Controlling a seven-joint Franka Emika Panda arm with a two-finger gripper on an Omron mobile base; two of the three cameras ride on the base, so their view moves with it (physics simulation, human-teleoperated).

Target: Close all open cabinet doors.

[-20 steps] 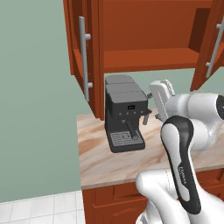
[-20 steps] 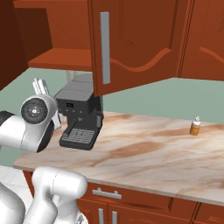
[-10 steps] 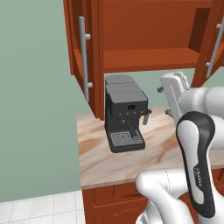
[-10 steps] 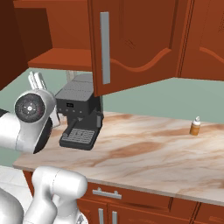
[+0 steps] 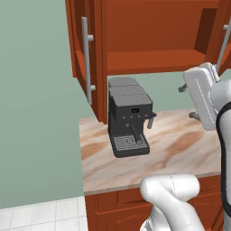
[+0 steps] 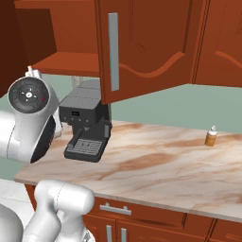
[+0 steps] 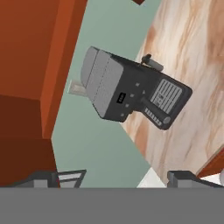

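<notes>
Ahead of the spread-fingered gripper (image 7: 113,177) sits a boxy dark coffee machine (image 7: 131,92) on the veined marble counter (image 7: 192,65), beneath the open reddish-brown wooden cabinet doors (image 5: 85,54).

The cabinet doors (image 6: 142,47) are reddish-brown wood with a wavy carved groove, and each carries a silver bar handle (image 6: 113,51). The open cabinet's shelf (image 5: 153,61) is the same warm red-brown inside. The bench (image 6: 156,160) is cream marble streaked with rust-brown veins. On it the coffee machine (image 5: 128,117) is dark charcoal with lighter grey top panels and a ribbed grey drip tray. A small bottle (image 6: 211,137) is amber with a pale cap. The wall (image 5: 36,113) is muted sage green. The floor (image 5: 45,214) is white tile with grey grout lines. The base cabinets (image 6: 142,222) are red-brown with short silver handles.
</notes>
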